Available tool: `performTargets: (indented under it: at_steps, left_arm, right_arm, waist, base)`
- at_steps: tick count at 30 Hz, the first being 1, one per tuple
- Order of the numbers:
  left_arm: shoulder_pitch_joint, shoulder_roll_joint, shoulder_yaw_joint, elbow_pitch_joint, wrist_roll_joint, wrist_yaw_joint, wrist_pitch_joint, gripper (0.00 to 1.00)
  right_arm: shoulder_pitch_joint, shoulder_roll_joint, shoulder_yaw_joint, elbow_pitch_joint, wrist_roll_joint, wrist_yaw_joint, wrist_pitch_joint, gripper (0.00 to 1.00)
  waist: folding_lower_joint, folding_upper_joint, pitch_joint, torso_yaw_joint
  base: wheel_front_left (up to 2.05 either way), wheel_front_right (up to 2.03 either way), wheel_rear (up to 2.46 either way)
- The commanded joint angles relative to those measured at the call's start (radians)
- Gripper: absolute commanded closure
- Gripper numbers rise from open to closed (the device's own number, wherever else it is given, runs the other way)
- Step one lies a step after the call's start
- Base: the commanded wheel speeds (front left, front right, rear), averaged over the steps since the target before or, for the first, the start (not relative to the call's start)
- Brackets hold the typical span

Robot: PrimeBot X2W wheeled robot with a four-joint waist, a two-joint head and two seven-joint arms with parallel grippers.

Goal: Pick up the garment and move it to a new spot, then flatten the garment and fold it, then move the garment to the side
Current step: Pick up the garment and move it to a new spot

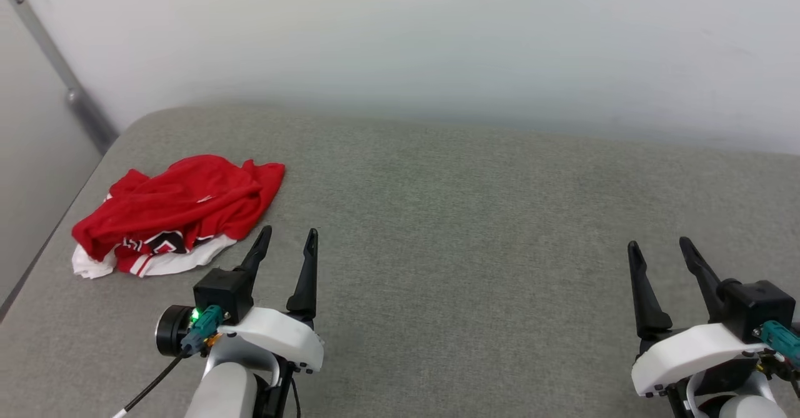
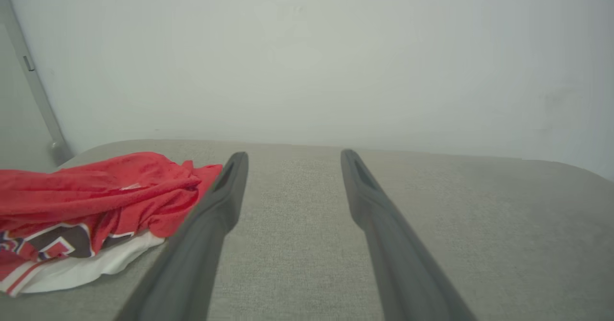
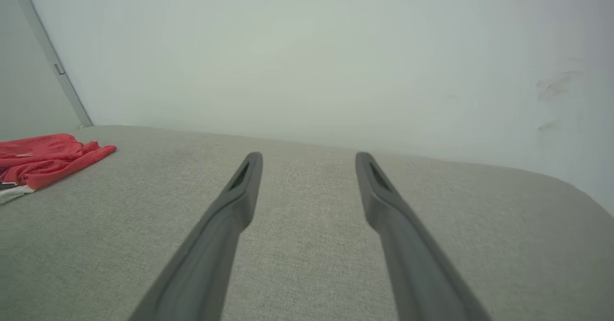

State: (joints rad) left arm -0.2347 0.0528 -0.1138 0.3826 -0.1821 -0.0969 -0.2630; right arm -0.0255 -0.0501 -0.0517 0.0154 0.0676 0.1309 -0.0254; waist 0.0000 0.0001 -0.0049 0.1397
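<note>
Head view: red-and-white jersey T-shirt [image 1: 175,212], crumpled, far left on grey padded surface [image 1: 469,218]; left gripper [image 1: 289,232] near it, released, empty; right gripper [image 1: 659,243] well apart, released, empty. Left wrist view: jersey T-shirt [image 2: 96,191] left of spread fingers [image 2: 216,210]. Right wrist view: jersey T-shirt [image 3: 48,155] at far left edge.

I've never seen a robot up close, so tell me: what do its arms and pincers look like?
Each pale grey forearm ends in a white shell carrying a black block and two long, dark, tapering fingers: the left pincer and right pincer. Both wrists carry a teal connector; the left also shows a small green light and a black cable.
</note>
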Motion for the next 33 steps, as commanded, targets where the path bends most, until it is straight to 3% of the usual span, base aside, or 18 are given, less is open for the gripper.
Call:
performTargets:
  at_steps: [1, 18, 25, 33]
  left_arm:
    - [-0.012, 0.000, 0.008, 0.004, -0.005, -0.001, -0.003, 0.00]
    - [-0.018, 0.004, 0.089, 0.027, -0.035, 0.010, -0.003, 0.00]
    - [0.000, 0.007, 0.122, 0.015, -0.039, 0.010, -0.003, 0.00]
    - [-0.002, 0.006, 0.139, 0.014, -0.036, 0.001, -0.003, 0.00]
  right_arm:
    - [-0.013, 0.000, 0.008, -0.005, -0.004, 0.000, -0.001, 0.00]
    - [-0.058, 0.000, 0.121, 0.001, 0.000, 0.000, 0.000, 0.00]
    - [-0.074, 0.000, 0.146, 0.001, 0.012, 0.000, -0.002, 0.00]
    - [-0.074, 0.000, 0.151, -0.007, 0.008, 0.000, 0.004, 0.00]
  waist:
    - [0.0000, -0.0001, 0.004, 0.033]
    - [0.0000, -0.0001, 0.038, 0.288]
    - [0.0000, -0.0001, 0.044, 0.339]
    - [0.0000, -0.0001, 0.046, 0.351]
  base:
    - [0.00, 0.00, 0.00]
    - [0.00, 0.00, 0.00]
    - [0.00, 0.00, 0.00]
    - [0.00, 0.00, 0.00]
